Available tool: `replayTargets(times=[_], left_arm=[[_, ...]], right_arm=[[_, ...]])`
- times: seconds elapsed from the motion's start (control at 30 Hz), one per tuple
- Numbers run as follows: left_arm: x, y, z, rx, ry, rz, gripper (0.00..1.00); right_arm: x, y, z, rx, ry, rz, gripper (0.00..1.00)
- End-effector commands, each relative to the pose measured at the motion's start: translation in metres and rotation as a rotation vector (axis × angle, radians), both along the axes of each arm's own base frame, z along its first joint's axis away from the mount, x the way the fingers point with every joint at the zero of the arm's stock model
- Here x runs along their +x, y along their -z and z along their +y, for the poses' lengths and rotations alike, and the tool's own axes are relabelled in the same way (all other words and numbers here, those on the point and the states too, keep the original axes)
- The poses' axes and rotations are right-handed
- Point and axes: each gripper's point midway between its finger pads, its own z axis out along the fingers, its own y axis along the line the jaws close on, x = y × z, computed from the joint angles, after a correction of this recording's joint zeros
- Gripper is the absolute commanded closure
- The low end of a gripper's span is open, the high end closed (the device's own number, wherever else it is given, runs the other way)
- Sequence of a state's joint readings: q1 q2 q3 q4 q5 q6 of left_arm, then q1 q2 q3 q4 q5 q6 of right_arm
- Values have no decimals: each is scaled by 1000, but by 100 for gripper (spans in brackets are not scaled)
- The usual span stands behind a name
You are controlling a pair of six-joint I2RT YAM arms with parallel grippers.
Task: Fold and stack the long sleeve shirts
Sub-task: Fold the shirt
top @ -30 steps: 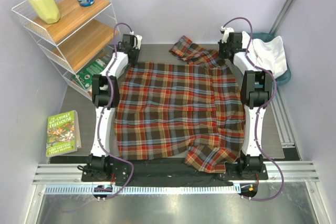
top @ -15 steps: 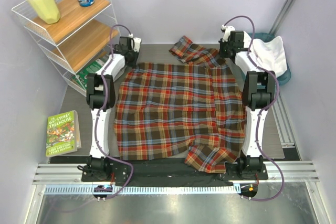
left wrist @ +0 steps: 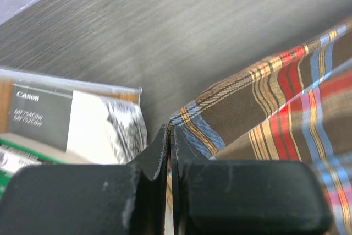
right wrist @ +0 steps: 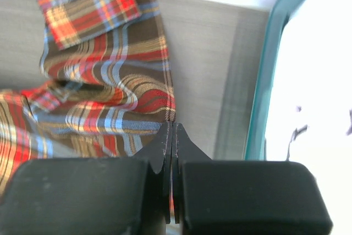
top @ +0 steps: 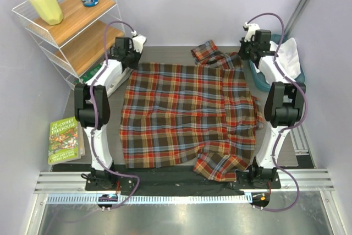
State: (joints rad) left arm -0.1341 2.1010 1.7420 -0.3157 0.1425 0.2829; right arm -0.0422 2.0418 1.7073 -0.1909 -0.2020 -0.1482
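**Both far corners pinched, plaid shirt drawn wide**

The plaid shirt (top: 187, 114) lies spread over the middle of the table (top: 165, 54), not yet folded. One sleeve (top: 212, 53) trails off its far right corner, and the other is bunched over the near edge.

The change in the last second is at the far edge. A second ago the left tool (left wrist: 169, 138) was partly open above the far left corner. Its jaws are now shut tight, with the corner of the plaid caught between them. The right tool (right wrist: 172, 136) was already closed and is clamped on the cloth at the far right corner, just beside the root of the sleeve.

Both arms have also swung outward, elbows splayed towards the sides. The far edge now runs straighter and wider between the two tools than it did, and the far sleeve has shifted to the right with it.

This reads as a two-handed hold on the shirt's far edge, most likely to stretch it flat or to carry that edge over for a first fold. No fold exists yet, so the task is at an early stage.

The white shirt (top: 287, 56) sits heaped in the teal basket (right wrist: 263, 75) at the far right, just beside the right tool and untouched.
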Motion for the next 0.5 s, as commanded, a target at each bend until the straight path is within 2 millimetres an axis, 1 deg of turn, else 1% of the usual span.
replayTargets(times=[0.0,0.03,0.07,0.1,0.13,0.27,0.3,0.33,0.37,0.4,0.43,0.47], left_arm=[[-10,-49,6,30,98,-143,100],[-18,-41,8,38,110,-123,100],[-22,-41,11,44,117,-121,100],[-28,-49,13,48,125,-135,100],[-35,-43,13,51,145,-121,100],[-55,-50,19,59,175,-122,100],[-62,-44,20,62,182,-109,100],[-66,-53,20,67,189,-130,100],[-69,-54,21,70,196,-133,100],[-75,-49,21,73,202,-117,100],[-79,-56,20,75,209,-131,100],[-83,-56,20,77,215,-125,100]], right_arm=[[-25,-42,0,11,-40,-63,99],[-33,-34,-2,15,-43,-40,99],[-39,-37,-1,18,-50,-42,99],[-47,-47,2,24,-69,-58,99],[-55,-42,2,20,-78,-43,99],[-79,-51,6,4,-108,-50,99],[-84,-52,7,2,-115,-46,99],[-91,-55,7,-6,-124,-51,99],[-96,-56,8,-11,-129,-43,99],[-100,-58,8,-17,-134,-43,99],[-108,-63,8,-23,-137,-52,99],[-112,-64,9,-36,-146,-54,99]])
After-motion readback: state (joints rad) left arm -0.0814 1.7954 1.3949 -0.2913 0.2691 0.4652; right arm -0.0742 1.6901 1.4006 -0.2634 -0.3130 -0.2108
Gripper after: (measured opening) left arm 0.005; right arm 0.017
